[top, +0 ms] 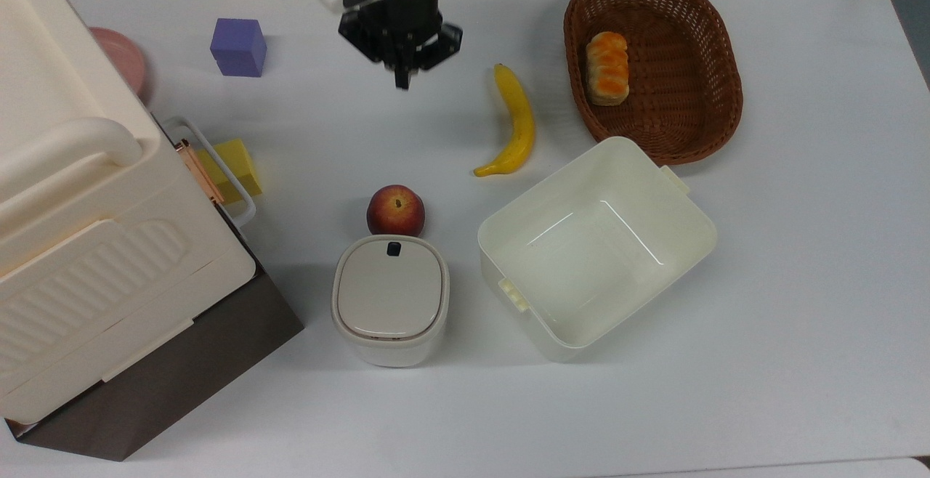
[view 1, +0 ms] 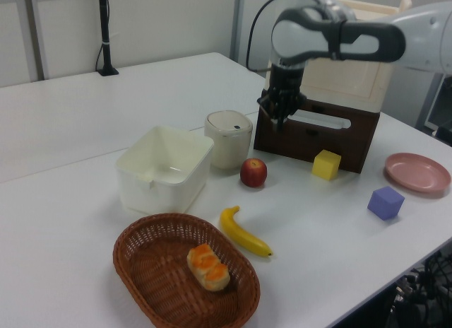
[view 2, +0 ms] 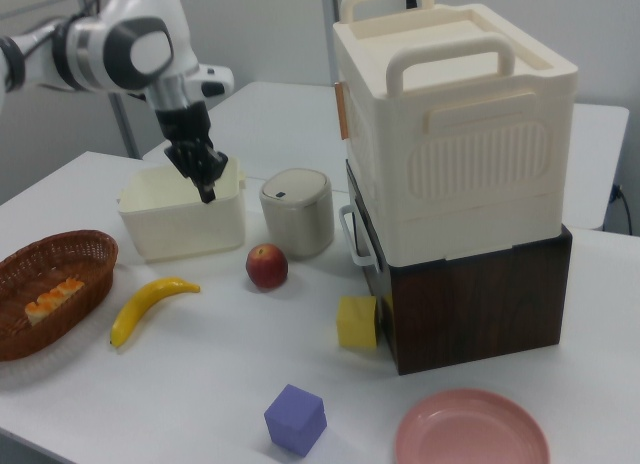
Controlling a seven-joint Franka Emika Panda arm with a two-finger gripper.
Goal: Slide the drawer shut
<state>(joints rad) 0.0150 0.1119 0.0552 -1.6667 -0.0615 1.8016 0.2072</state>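
The drawer (view 1: pixel 316 132), dark brown fronted with a white loop handle (view 2: pixel 351 237), sits pushed into the bottom of the brown base under a cream lidded storage box (view 2: pixel 455 124), at the top view's left edge of the white table (top: pixel 763 318). A yellow block (top: pixel 227 168) lies just beside the handle, in front of the drawer front. A red apple (top: pixel 395 210) rests touching a small lidded beige container (top: pixel 390 300), with a cream open bin (top: pixel 672 205) next to that. A banana (top: pixel 513 123) lies near a brown wicker basket (top: pixel 719 111) that holds a bread roll (top: pixel 607 68). A purple cube (top: pixel 237 46) and a pink plate (view 2: pixel 471 429) sit apart. The tool (top: pixel 402 80) hangs above the table, well apart from the drawer, between the cube and the banana in the top view, its fingers closed together on nothing.
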